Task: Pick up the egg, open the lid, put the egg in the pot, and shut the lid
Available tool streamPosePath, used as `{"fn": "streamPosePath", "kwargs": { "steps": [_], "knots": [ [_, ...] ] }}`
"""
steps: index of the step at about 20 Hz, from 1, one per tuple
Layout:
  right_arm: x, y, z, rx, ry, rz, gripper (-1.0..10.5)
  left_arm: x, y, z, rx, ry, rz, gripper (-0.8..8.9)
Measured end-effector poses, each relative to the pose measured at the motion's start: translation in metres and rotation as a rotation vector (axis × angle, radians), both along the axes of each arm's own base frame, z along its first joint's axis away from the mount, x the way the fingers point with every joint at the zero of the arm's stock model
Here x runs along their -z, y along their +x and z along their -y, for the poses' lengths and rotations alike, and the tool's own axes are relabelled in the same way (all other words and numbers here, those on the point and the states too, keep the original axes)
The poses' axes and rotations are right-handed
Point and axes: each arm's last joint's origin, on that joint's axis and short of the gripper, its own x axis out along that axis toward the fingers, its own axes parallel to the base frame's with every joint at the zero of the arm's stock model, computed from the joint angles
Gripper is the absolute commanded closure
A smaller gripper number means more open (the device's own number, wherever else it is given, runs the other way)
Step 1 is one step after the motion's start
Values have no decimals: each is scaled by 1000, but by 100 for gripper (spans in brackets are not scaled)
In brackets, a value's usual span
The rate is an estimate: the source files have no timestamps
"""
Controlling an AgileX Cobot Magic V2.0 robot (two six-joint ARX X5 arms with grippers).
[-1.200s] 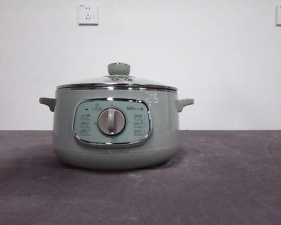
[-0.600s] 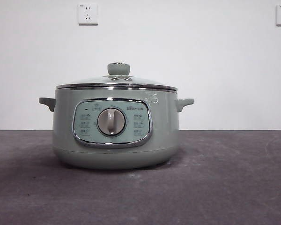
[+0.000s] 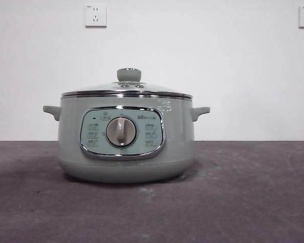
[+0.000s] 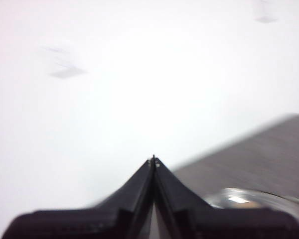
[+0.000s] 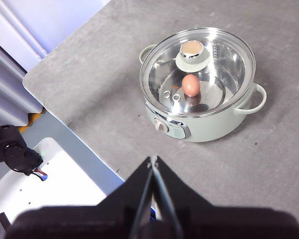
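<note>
Both pairs of fingers are clenched tip to tip on nothing: the left fingers (image 4: 153, 160) face a blurred white wall, with a sliver of lid rim beside them, and the right fingers (image 5: 153, 160) hang high, well apart from the pot (image 5: 204, 122). On the grey worktop (image 3: 253, 202) the pot stands alone, its lid (image 3: 126, 91) seated. Through the glass the egg (image 5: 191, 84) lies inside, just beside the knob (image 5: 191, 54) at 6 o'clock. Two wall sockets (image 3: 95, 14) sit at 11 and 1 o'clock above. The pot has not shifted since the earlier frames.
</note>
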Motion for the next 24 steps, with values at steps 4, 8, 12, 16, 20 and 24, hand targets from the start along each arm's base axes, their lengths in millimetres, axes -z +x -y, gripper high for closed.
{"fn": "streamPosePath", "kwargs": {
  "steps": [4, 8, 12, 16, 20, 24],
  "knots": [
    [0, 0, 0, 0, 0, 0, 946, 79, -6, -6, -87, -1, 53, 816],
    [0, 0, 0, 0, 0, 0, 946, 169, 1, -9, -146, -3, -86, 816],
    [0, 0, 0, 0, 0, 0, 946, 222, 5, -10, -183, -8, -152, 816],
    [0, 0, 0, 0, 0, 0, 946, 258, 7, -11, -224, -5, -198, 816],
    [0, 0, 0, 0, 0, 1, 946, 281, 9, -11, -227, -18, -253, 816],
    [0, 0, 0, 0, 0, 1, 946, 282, 9, -11, -226, -31, -264, 816]
  ]
}}
